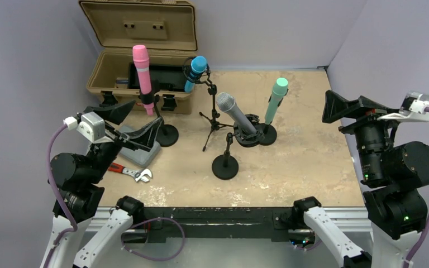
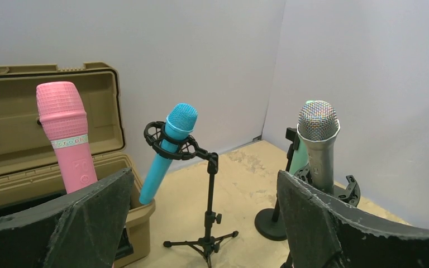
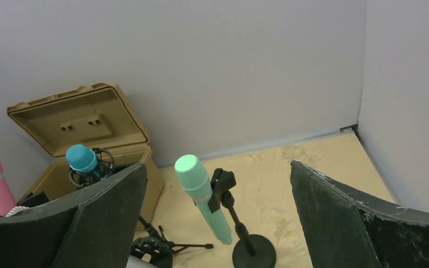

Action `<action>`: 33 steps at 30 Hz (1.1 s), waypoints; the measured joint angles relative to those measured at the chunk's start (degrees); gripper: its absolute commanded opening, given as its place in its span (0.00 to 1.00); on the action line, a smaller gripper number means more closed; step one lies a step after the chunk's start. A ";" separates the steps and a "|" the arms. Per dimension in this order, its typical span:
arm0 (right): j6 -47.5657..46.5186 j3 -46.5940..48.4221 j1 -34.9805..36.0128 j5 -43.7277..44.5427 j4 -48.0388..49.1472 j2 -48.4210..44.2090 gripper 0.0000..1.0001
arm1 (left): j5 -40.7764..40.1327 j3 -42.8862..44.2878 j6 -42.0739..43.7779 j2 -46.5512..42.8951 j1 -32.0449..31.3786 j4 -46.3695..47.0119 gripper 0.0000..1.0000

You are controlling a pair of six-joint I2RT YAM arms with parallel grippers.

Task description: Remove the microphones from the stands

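Four microphones are mounted on stands on the tabletop (image 1: 313, 167); each one sits in its holder.

1. The pink microphone (image 1: 142, 70) stands nearly upright, head up, on a round-base stand (image 1: 167, 134) near the left edge, just in front of the tan case (image 1: 139, 50). The case sits at the far left corner with its lid raised.
2. The blue microphone (image 1: 195, 71) sits tilted in a ring shock mount on a tripod stand (image 1: 212, 120), towards the far edge and just right of the case.
3. The silver microphone (image 1: 234, 111) lies tilted in a clip, mesh head up and to the left, near the centre of the tabletop. Its round-base stand (image 1: 225, 166) is the nearest of the four to the near edge.
4. The green microphone (image 1: 276, 99) leans in a clip, head up, on a round base (image 1: 265, 134) just right of the silver one.

The left gripper (image 2: 204, 172) hovers over the left edge with its fingers spread wide, holding nothing. Its wrist view faces the pink, blue and silver microphones.

The right gripper (image 3: 218, 167) hangs at the right edge, well apart from all four stands, with its fingers also spread wide and nothing between them.

A red-handled adjustable wrench (image 1: 131, 172) lies near the near left corner. A grey block (image 1: 139, 151) lies beside it, below the left gripper
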 measured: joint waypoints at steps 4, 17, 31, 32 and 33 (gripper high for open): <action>-0.46 -1.84 0.00 0.00 0.07 -0.20 0.99 | 0.15 0.00 -0.02 0.55 0.00 -0.09 0.96; -3.56 -6.64 0.00 -15.19 2.25 0.63 0.99 | 1.44 0.00 -1.53 2.80 0.00 0.00 0.96; -8.13 -9.29 2.54 -43.32 5.46 11.76 0.98 | 2.80 0.00 -2.84 5.46 -0.31 0.22 0.95; -8.37 -9.29 3.82 -42.95 5.53 11.85 0.98 | 2.89 0.00 -2.86 5.79 -0.31 0.22 0.94; -8.57 -9.29 5.38 -42.32 5.53 11.96 0.98 | 3.02 0.00 -2.86 6.08 -0.31 0.22 0.94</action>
